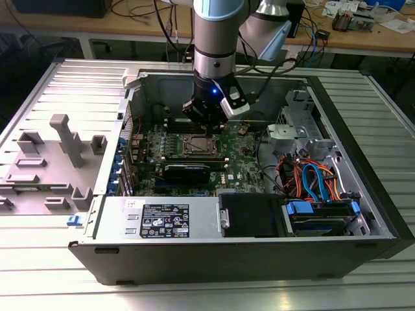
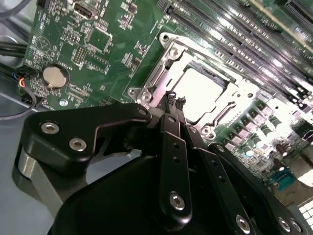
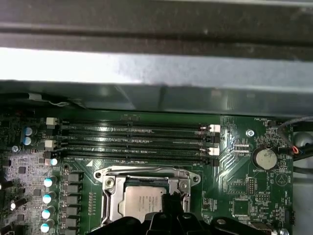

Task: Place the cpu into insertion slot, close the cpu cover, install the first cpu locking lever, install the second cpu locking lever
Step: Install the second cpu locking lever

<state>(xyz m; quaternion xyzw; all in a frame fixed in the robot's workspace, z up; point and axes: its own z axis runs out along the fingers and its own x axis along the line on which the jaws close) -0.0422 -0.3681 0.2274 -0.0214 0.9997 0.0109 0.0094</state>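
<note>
hovering low over the green board (image 1: 240, 159) inside the open computer case (image 1: 259, 227). claw (image 2: 175, 102) pinched nearly closed, empty, tips just above the socket (image 2: 161, 81) edge. chip (image 2: 200, 93) seated in the socket, cover (image 3: 110, 188) down around it. memory slots (image 3: 137, 139) just beside. ribbed metal table (image 1: 65, 84) underneath, cluttered bench (image 1: 363, 35) behind. levers hard to make out.
</note>
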